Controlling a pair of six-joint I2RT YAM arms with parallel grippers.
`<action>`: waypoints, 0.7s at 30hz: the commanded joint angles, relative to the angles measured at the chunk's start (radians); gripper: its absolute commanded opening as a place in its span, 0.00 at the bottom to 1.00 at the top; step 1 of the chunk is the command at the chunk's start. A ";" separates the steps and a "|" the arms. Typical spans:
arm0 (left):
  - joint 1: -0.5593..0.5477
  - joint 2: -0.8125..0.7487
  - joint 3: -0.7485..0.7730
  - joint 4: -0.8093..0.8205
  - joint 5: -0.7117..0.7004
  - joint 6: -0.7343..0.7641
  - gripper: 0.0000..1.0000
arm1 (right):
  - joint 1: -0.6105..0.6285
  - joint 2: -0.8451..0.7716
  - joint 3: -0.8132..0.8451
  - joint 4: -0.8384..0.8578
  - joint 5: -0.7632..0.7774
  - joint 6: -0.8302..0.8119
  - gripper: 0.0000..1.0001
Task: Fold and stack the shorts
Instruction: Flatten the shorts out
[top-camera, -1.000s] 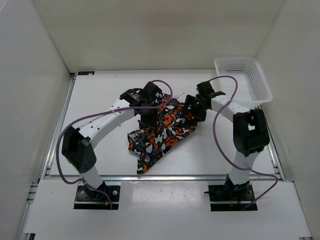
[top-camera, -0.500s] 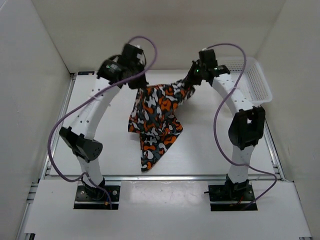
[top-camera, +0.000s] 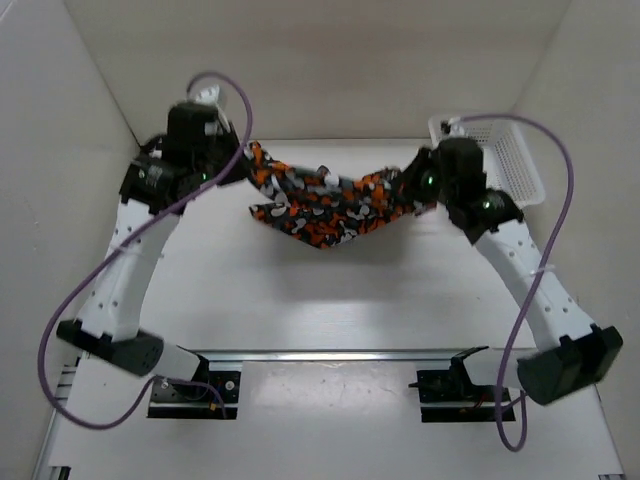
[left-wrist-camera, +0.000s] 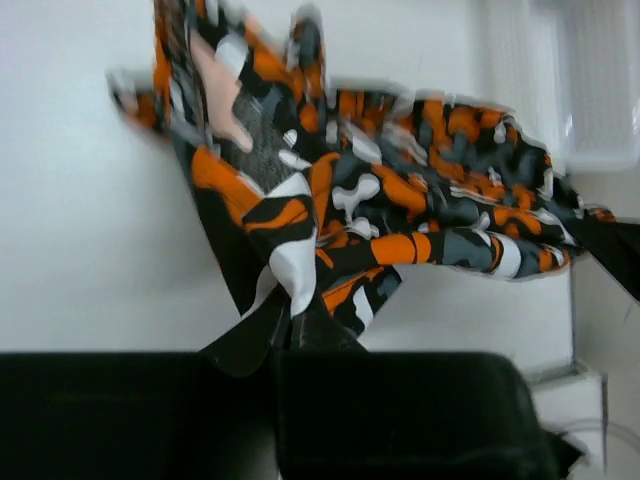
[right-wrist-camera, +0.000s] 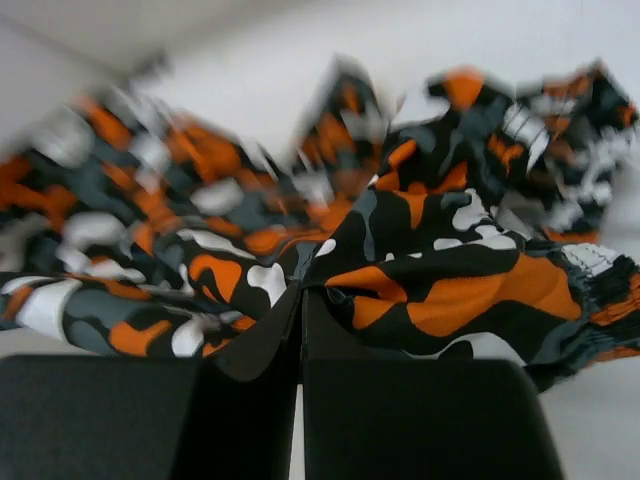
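The camouflage shorts (top-camera: 325, 205) hang stretched in the air between both grippers, sagging to a point in the middle above the table. My left gripper (top-camera: 247, 158) is shut on the cloth's left end; in the left wrist view its jaws (left-wrist-camera: 290, 312) pinch a white and black fold of the shorts (left-wrist-camera: 400, 215). On the right end my right gripper (top-camera: 405, 185) is shut as well, and the right wrist view shows its jaws (right-wrist-camera: 301, 290) closed on the shorts (right-wrist-camera: 420, 270), which fill that view.
A white plastic mesh basket (top-camera: 510, 165) stands at the back right corner, just behind the right arm. White walls enclose the table on three sides. The basket's edge (left-wrist-camera: 590, 90) shows at the top right of the left wrist view.
Both grippers lifted the shorts off the table and drew apart, stretching the cloth wide in the air. The right gripper closed on the cloth during this second.
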 joint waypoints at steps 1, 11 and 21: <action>-0.059 -0.204 -0.392 0.125 0.074 -0.090 0.10 | 0.055 -0.107 -0.282 -0.015 0.150 0.056 0.00; -0.139 -0.432 -0.995 0.194 0.015 -0.348 0.99 | 0.059 -0.350 -0.594 -0.159 0.167 0.105 0.84; -0.058 -0.409 -1.189 0.115 0.134 -0.590 0.77 | -0.017 -0.358 -0.563 -0.283 0.078 0.045 0.88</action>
